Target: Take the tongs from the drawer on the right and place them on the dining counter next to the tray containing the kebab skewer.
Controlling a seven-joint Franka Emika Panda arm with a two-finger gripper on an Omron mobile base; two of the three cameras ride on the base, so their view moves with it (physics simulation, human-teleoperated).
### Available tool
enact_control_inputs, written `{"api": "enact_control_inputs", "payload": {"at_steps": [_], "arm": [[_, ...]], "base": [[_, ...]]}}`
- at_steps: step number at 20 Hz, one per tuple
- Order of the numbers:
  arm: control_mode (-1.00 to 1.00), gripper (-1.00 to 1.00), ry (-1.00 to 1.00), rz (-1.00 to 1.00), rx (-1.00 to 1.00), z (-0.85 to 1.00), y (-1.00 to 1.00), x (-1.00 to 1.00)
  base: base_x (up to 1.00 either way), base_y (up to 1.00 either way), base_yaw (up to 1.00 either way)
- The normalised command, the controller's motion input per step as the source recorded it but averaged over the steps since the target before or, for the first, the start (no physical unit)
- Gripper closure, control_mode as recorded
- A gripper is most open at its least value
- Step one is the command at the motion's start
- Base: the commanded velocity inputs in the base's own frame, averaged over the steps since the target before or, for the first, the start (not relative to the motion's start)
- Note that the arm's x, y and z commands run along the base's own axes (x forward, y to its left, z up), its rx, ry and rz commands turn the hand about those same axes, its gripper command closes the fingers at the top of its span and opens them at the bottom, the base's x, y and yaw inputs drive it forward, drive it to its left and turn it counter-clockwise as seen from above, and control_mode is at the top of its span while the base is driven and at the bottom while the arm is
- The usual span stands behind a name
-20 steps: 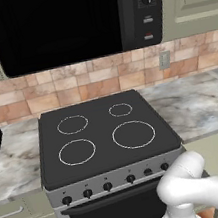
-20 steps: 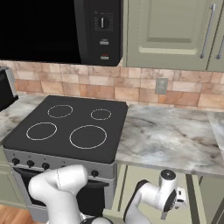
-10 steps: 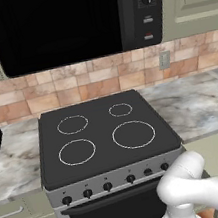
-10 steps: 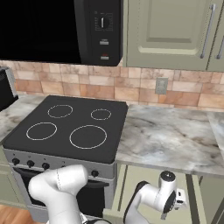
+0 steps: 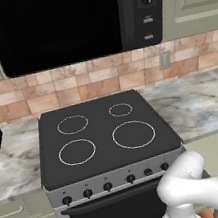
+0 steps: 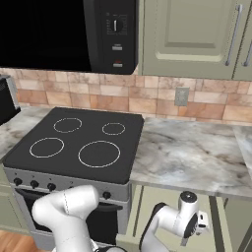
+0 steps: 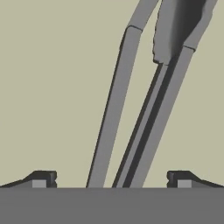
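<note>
Hand view looks straight down into the drawer, whose pale beige floor spreads across the picture from the left edge to the right. At the lower left, one dark fingertip of the gripper rises from the bottom edge. Between centre and right lie the tongs, two slim grey arms running from the bottom centre up toward the upper right, where their ends grow darker and broader. At the lower right stands the other fingertip. The fingers are spread as wide as they go, one on each side of the tongs, and hold nothing; the tongs rest on the drawer floor between them, apart from both tips.

Left base view shows, from left to right, a black stove with four ring burners, a marbled worktop, and the white arm bending down at the lower right. Right base view shows the stove at the left, the worktop at the right, and the arm's wrist low at the lower right, reaching below the worktop edge.

Compared with a second ago, the hand has shifted and turned slightly; the rest of the scene matches, and the fingers stay fully apart. Judging from this, the hand is lined up over the tongs, and the grasp has not yet begun; lowering and closing would likely come next.
</note>
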Motion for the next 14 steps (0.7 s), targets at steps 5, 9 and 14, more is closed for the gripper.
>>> {"api": "enact_control_inputs", "payload": {"at_steps": [5, 9, 14], "arm": [[-1.00, 1.00, 0.00, 0.00, 0.00, 0.00, 0.00, 0.00], [-1.00, 1.00, 0.00, 0.00, 0.00, 0.00, 0.00, 0.00], [-1.00, 1.00, 0.00, 0.00, 0.00, 0.00, 0.00, 0.00]], "base": [[0.00, 0.00, 0.00], [0.00, 0.00, 0.00], [0.00, 0.00, 0.00]]}}
